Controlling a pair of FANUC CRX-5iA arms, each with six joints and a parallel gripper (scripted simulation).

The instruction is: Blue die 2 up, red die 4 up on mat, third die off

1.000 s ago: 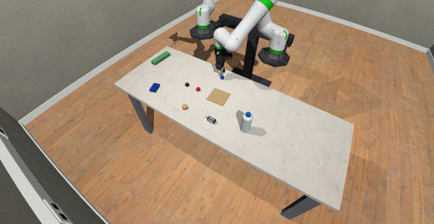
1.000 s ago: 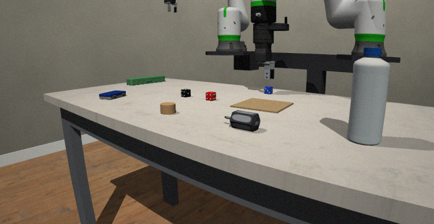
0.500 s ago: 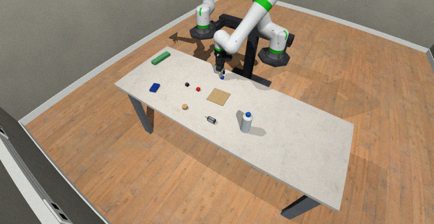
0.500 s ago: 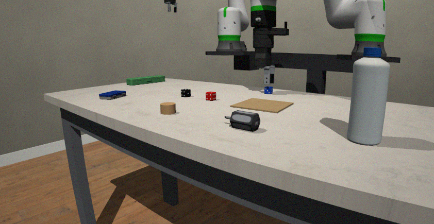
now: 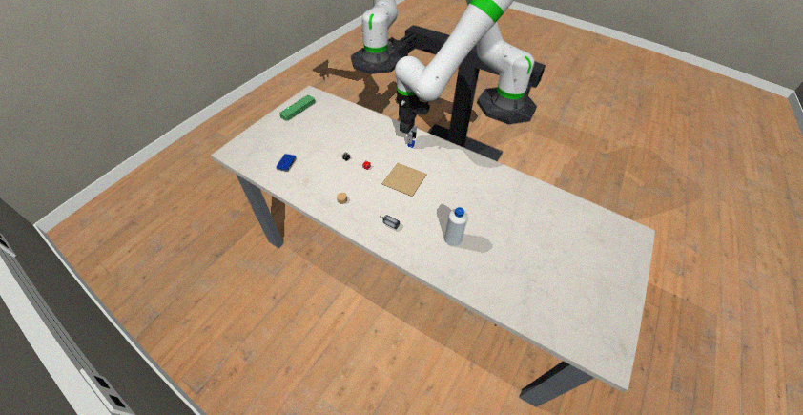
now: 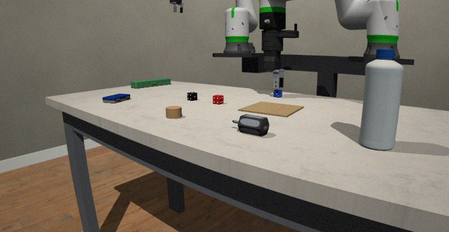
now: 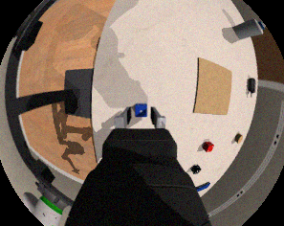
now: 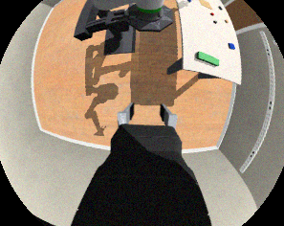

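A white bottle with a blue screw cap (image 5: 456, 229) (image 6: 381, 104) (image 7: 247, 30) stands outward and left of the left gripper (image 5: 411, 138) (image 6: 278, 87) (image 7: 141, 112). Farther out than the hand lies a dark grey, faceted tool with a short tip (image 5: 391, 221) (image 6: 253, 125) (image 7: 251, 85) (image 8: 220, 8). Outward and right are a tan round cylinder (image 5: 341, 197) (image 6: 173, 112) (image 7: 238, 138) (image 8: 226, 21) and a blue-and-grey flat case (image 5: 285, 162) (image 6: 116, 98) (image 7: 203, 187) (image 8: 231, 46); a long green box (image 5: 297, 107) (image 6: 150, 82) (image 8: 207, 58) lies well right.
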